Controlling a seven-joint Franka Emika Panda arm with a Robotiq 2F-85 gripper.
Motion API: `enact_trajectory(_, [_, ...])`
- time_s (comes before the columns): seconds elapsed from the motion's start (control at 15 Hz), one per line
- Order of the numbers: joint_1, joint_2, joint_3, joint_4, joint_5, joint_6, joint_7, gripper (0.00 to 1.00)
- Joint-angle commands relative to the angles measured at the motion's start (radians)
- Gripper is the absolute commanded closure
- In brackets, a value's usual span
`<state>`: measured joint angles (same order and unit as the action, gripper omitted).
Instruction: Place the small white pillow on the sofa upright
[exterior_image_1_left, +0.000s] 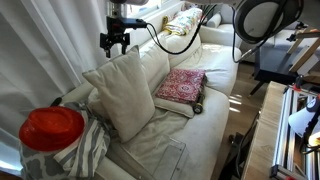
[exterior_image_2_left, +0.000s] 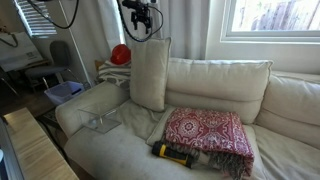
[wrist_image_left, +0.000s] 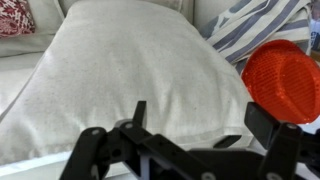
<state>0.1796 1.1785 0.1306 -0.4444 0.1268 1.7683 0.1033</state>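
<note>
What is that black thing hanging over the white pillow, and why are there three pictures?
That is a robot arm's claw, the part that grabs things. Two pictures come from cameras standing in the room, looking at the sofa from different spots. The third comes from a camera on the robot's wrist, looking down past the claw. The small white pillow stands upright on the sofa, leaning on its back. Near it lies a red patterned blanket, and the seat also holds a clear box and a yellow-and-black object. The claw is open and holds nothing.
</note>
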Motion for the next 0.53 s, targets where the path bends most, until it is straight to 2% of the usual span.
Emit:
enact_trajectory(0.0, [-0.025,-0.033,-0.027,-0.002,-0.007,0.033,0.05,0.0])
enact_trajectory(0.47, [-0.075,-0.083,-0.064,-0.015,-0.001,0.081,0.205,0.0])
